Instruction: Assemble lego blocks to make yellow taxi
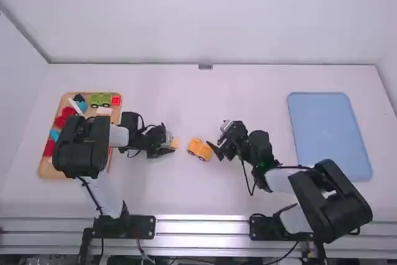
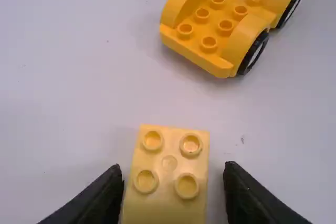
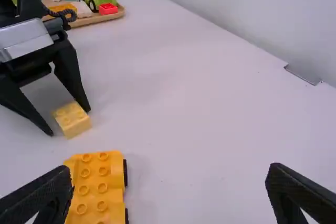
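Car base (image 2: 239,13) looks smooth plastic, yellow brick (image 2: 169,162) near it likewise. Table (image 1: 186,197) under it looks matt; tray (image 1: 48,170) well apart, wooden.

Left gripper (image 1: 170,143) with fingers parted around a pale yellow four-stud block (image 2: 168,182), studs up, a yellow-orange wheeled base (image 2: 223,27) apart from it, white table (image 2: 68,77) beneath.

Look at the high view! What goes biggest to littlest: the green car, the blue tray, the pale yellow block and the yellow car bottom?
1. Blue tray
2. Yellow car bottom
3. Green car
4. Pale yellow block
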You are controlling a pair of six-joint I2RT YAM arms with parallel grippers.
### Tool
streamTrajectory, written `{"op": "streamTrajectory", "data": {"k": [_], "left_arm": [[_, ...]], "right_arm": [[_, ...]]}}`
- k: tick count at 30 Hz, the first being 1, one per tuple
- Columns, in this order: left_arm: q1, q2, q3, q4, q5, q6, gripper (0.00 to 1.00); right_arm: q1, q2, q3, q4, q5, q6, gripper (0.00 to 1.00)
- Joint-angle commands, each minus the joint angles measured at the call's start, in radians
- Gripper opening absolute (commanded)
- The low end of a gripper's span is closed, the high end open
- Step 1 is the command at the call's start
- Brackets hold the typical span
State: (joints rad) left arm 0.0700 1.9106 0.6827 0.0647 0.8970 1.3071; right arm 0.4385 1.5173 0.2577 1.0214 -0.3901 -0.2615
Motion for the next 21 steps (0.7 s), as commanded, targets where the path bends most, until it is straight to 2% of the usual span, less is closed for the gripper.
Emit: {"op": "streamTrajectory", "data": {"k": [1,5,8,13,21], "left_arm": [[0.003,-0.005,0.011,-0.008,-0.074,0.025,0.48],[0.003,-0.006,0.01,-0.005,-0.075,0.025,0.45],[0.003,-0.006,0.012,-0.004,-0.079,0.026,0.38],[0.003,-0.006,0.014,0.0,-0.079,0.026,0.33],[0.002,-0.042,0.013,0.041,-0.075,0.02,0.34]], "right_arm": [[0.007,0.005,0.018,-0.001,-0.006,-0.003,0.98],[0.005,0.005,0.018,-0.001,-0.006,-0.008,0.98],[0.0,0.005,0.018,-0.001,-0.007,-0.004,0.98],[0.0,0.005,0.018,0.0,-0.006,-0.004,0.98],[0.021,0.005,0.018,0.0,-0.006,-0.005,0.98]]}}
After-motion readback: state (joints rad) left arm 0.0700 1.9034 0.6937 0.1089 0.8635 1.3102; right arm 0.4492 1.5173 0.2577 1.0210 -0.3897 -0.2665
